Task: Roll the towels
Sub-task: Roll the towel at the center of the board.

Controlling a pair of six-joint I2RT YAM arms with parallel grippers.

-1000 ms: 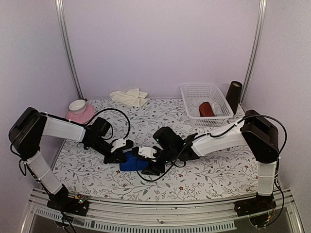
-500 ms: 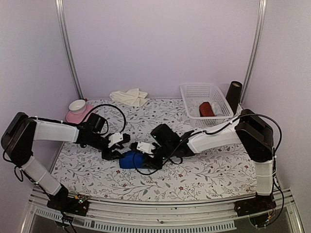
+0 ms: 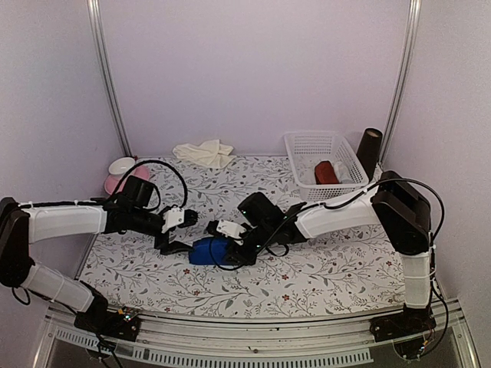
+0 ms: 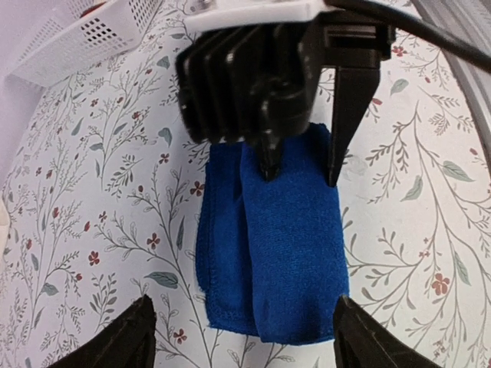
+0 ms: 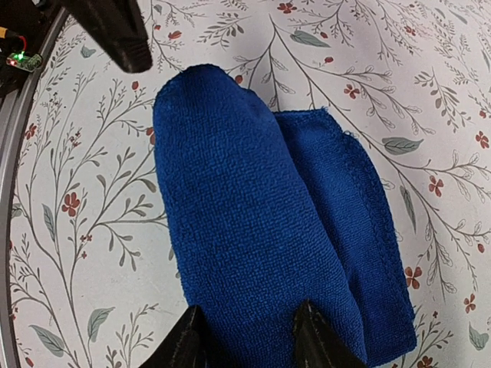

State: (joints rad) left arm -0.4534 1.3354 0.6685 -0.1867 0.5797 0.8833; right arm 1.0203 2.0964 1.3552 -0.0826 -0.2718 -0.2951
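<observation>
Blue towel (image 4: 284, 253) in right tool (image 4: 301, 176), just beyond left tool (image 4: 244, 308)

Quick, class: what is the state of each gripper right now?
Left gripper: open, holding nothing.
Right gripper: partly open around the rolled royal blue cloth towel.

Blue towel (image 4: 276, 245), loosely rolled lengthwise, on floral tablecloth (image 4: 100, 192). Right gripper (image 4: 301, 175) partly open around far end. Left gripper (image 4: 249, 341) fingertips spread wide, clear of towel. White basket (image 4: 84, 38) far right.
</observation>
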